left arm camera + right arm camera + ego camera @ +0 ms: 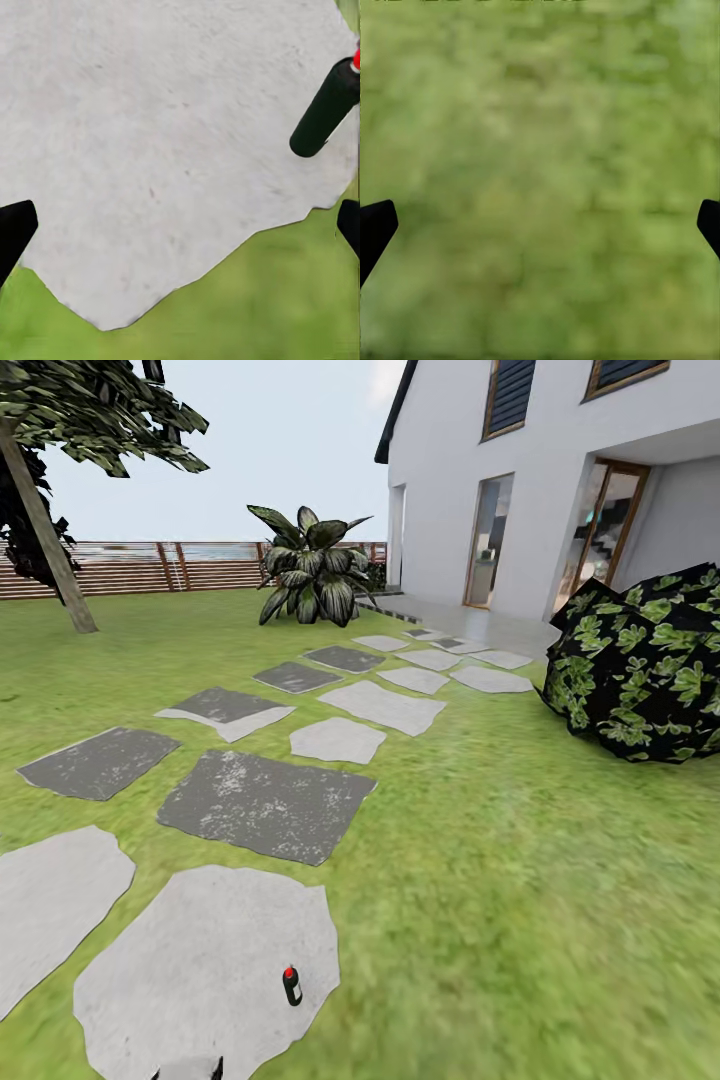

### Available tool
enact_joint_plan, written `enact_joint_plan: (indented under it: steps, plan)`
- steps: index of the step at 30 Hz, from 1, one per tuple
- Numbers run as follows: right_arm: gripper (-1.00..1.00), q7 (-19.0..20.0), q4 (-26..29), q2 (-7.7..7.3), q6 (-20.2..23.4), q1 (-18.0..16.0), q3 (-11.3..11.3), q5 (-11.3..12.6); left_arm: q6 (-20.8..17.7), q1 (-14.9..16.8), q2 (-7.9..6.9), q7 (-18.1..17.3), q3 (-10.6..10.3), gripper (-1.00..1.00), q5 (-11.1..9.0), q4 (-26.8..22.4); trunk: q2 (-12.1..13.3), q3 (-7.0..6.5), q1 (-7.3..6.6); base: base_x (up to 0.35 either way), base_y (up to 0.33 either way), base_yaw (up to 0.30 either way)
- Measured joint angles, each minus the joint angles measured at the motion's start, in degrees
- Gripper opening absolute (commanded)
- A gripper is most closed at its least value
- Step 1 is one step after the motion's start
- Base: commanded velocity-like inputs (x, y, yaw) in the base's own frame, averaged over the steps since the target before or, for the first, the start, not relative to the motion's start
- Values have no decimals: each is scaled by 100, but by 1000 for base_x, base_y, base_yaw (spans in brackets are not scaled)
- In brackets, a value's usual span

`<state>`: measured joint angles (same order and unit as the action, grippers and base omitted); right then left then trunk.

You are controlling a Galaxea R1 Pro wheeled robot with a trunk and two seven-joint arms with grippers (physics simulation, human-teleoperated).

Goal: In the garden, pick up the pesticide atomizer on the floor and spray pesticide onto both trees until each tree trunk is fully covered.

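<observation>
The pesticide atomizer [291, 986], a small dark bottle with a red cap, stands upright on a pale stone slab [200, 970] in the garden lawn. In the left wrist view the atomizer [326, 109] sits off to one side, beyond the fingertips. My left gripper [180, 229] is open over the slab with nothing between its fingers; its tips [188, 1072] peek in at the head view's lower edge, left of the bottle and nearer to me. My right gripper [540, 229] is open over bare grass. One tree [90, 410] stands far left, its trunk [45, 530] leaning.
Grey and pale stepping stones [265, 800] lead to the white house [560, 480] at right. A dark leafy bush [645, 670] sits by the house, and a broad-leaved plant [315, 570] stands further back. A brown slat fence [150, 568] closes the lawn.
</observation>
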<state>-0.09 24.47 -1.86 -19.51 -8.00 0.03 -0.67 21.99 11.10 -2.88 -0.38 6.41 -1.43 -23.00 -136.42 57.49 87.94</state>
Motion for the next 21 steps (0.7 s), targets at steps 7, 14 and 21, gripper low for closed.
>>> enact_joint_plan:
  steps: [7, 14, 21]
  plan:
    - [100, -7, 817, -1, 12, -24, -24, 4, -292, 1391, 79, 16, 0, 100, 552, 274, 0, -1, 0, 0, 0, 0]
    - [100, -593, 1576, 52, 87, -1076, -18, 9, -544, 1974, 121, 104, 12, 100, 903, 267, 0, 0, 0, 0, 0, 0]
    - [100, -911, 1519, 64, 62, -1285, -3, 36, -488, 1971, 109, 104, 9, 100, 910, 284, 0, 0, 0, 3, 0, 0]
